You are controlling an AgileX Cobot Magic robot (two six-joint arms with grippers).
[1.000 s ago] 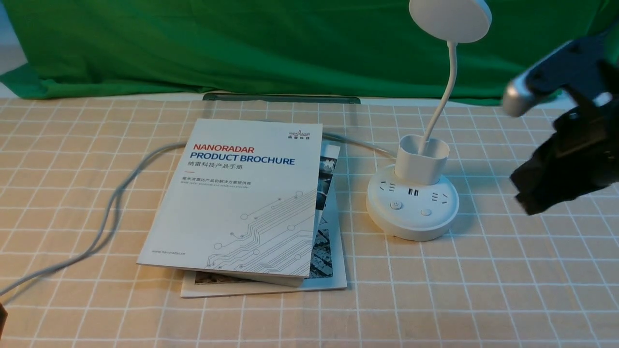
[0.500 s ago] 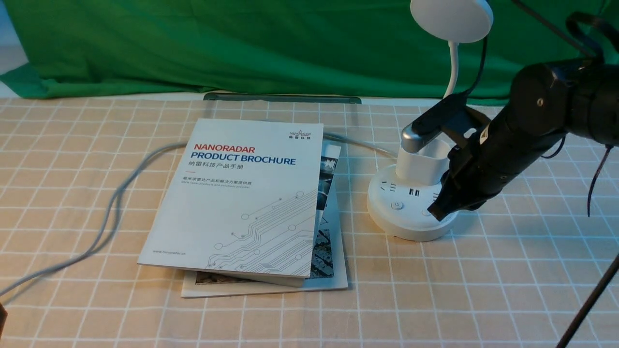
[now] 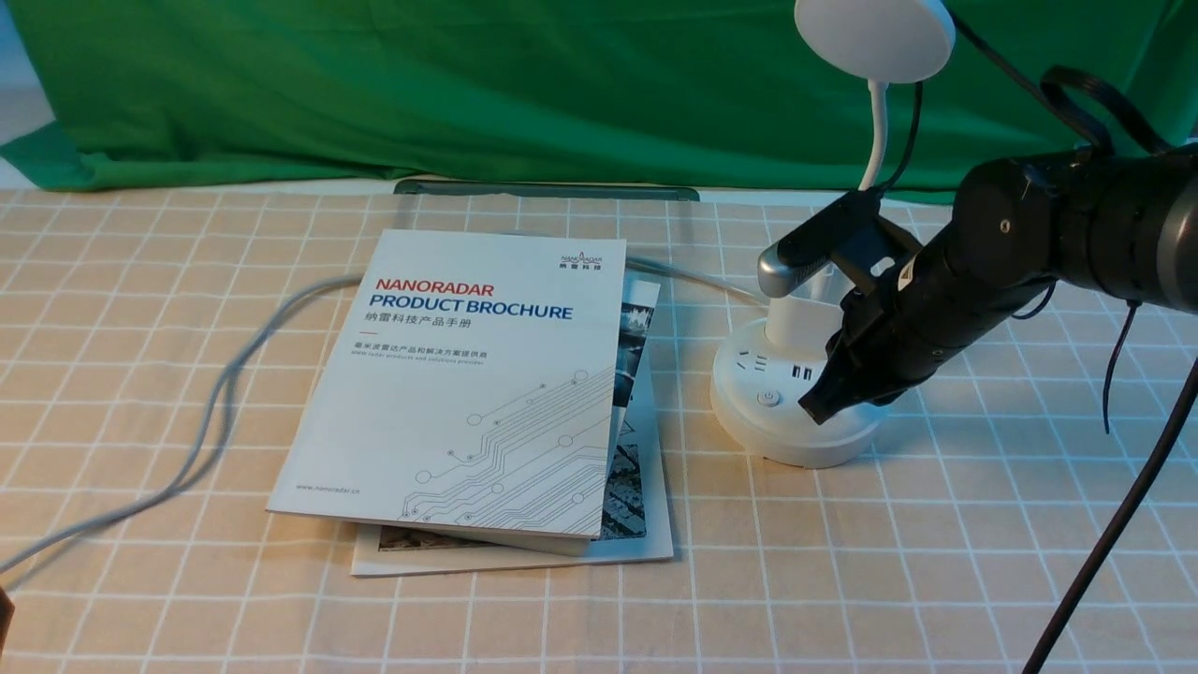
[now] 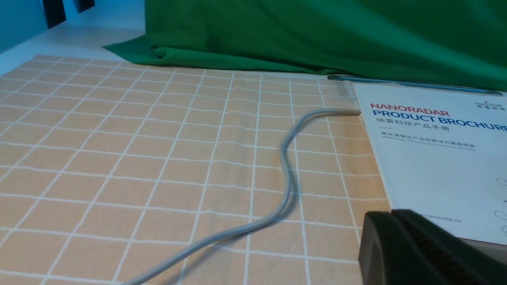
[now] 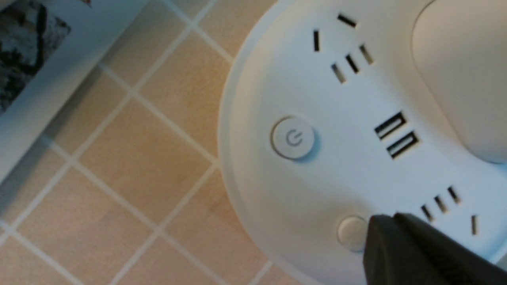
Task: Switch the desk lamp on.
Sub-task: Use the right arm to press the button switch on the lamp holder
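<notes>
The white desk lamp [image 3: 781, 432] stands right of centre, with its disc head [image 3: 875, 37] up on a thin gooseneck above a cup holder [image 3: 794, 329]. My right gripper [image 3: 812, 412] is shut and empty, tip down on the round base. In the right wrist view its tip [image 5: 390, 218] lies against the edge of the plain round button [image 5: 349, 233] and partly covers it. The power-symbol button [image 5: 294, 137] sits uncovered, apart from the tip. My left gripper [image 4: 392, 214] is shut and empty, held up off the table at the left front, well away from the brochures.
A stack of brochures [image 3: 468, 374] lies left of the lamp. The lamp's grey cable [image 3: 225, 393] runs from under it to the left front edge. Green cloth [image 3: 468, 84] hangs behind. A black arm cable [image 3: 1114, 524] slants across the right front.
My right arm has swung in from the far right and come down onto the lamp base. In the last half second its tip slid slightly left. The lamp has stayed put.
</notes>
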